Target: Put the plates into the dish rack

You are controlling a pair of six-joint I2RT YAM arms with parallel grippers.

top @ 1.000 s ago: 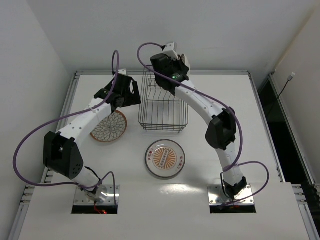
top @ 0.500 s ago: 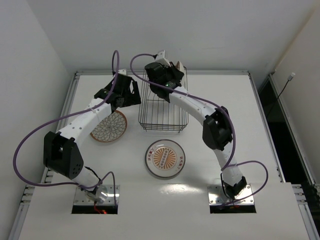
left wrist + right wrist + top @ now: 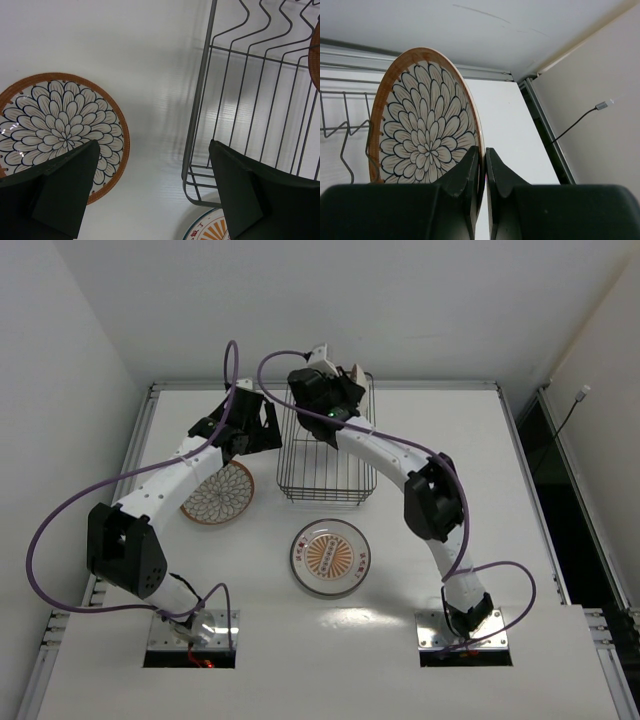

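Worktop (image 3: 500, 540) carries the wire dish rack (image 3: 330, 498) and two flat plates: floral plate (image 3: 218, 493) and orange-centred plate (image 3: 331, 557). Upright floral plate (image 3: 422, 125) hangs at the rack's far end, rim clenched in right gripper (image 3: 483, 152); left gripper (image 3: 154, 165) released, empty. Ceramic is probably heavy, slick, brittle — grasp at rim.

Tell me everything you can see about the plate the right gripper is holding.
Round, ceramic-looking plate with a brown rim and a white petal mandala outlined in dark blue. It stands on edge, nearly upright, its rim pinched in the shut right gripper, over the dish rack's far end. Whether it touches the wires is unclear.
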